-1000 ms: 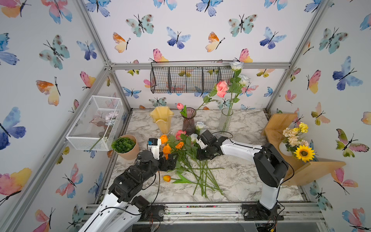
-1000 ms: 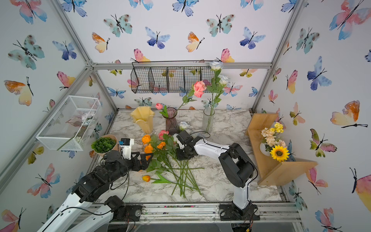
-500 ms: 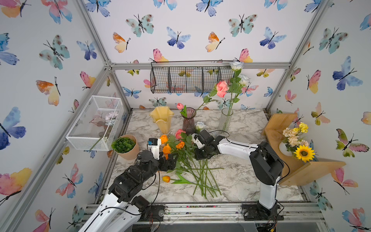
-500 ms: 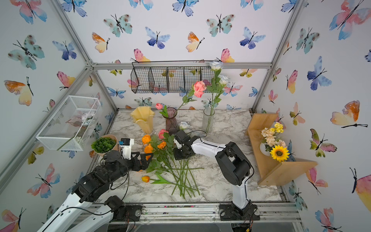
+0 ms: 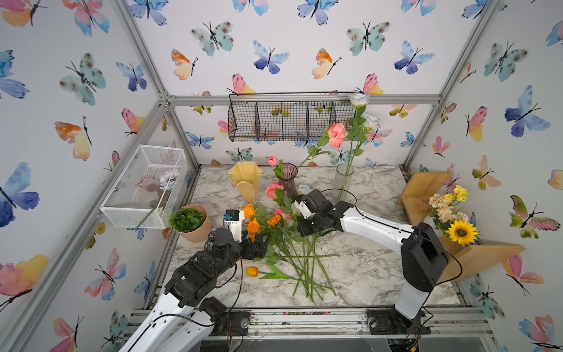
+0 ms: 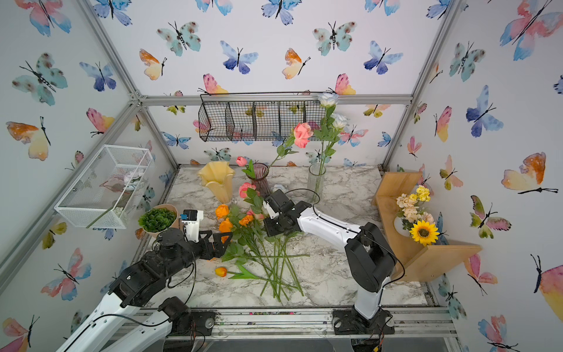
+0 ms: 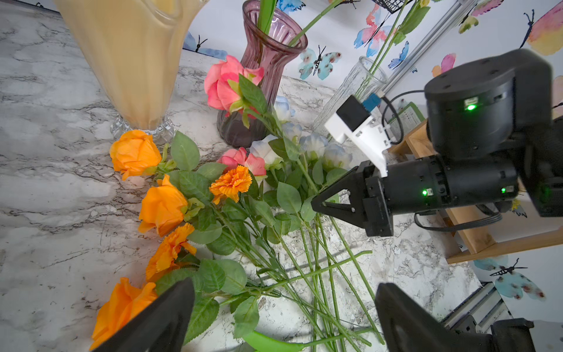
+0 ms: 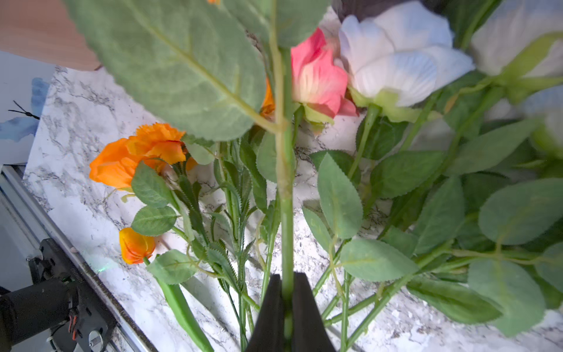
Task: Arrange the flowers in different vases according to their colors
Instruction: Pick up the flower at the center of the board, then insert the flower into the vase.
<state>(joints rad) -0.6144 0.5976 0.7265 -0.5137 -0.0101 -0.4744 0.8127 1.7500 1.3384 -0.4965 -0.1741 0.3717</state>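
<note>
The marble table (image 5: 380, 274) fills the cell floor in both top views. Its widest bare patch lies between the fanned stem ends and the wooden shelf (image 5: 426, 195) at the right edge, and the front strip along the rail is open too. My right arm (image 5: 374, 227) reaches across that patch. The left arm (image 5: 201, 271) comes in along the left edge, just beside the succulent pot (image 5: 195, 231), so I have little room there.

The flowers (image 5: 286, 234) lie heaped at mid-table, with their blooms toward the vases. Behind them stand three vases:
- the yellow vase (image 5: 245, 183);
- the purple vase (image 5: 286, 178), holding a pink tulip (image 5: 273, 161) and a tall pink rose (image 5: 336, 134);
- the clear vase (image 5: 343, 179), holding white-blue roses (image 5: 359, 99).

From above I cannot see how the right jaws stand. The right wrist view shows the right gripper (image 8: 286, 275) clamped on one green stem (image 8: 285, 213), though a big leaf hides the bloom. The left wrist view shows that stem running up to a pink rose (image 7: 225, 82), whose head stands above the heap in front of the purple vase.

The left gripper (image 7: 285, 286) is spread wide and grasps nothing. It hangs over the heap beside the orange roses (image 7: 135, 152). An orange tulip (image 5: 252, 271) lies apart from the other blooms, near the front by the left arm.
</note>
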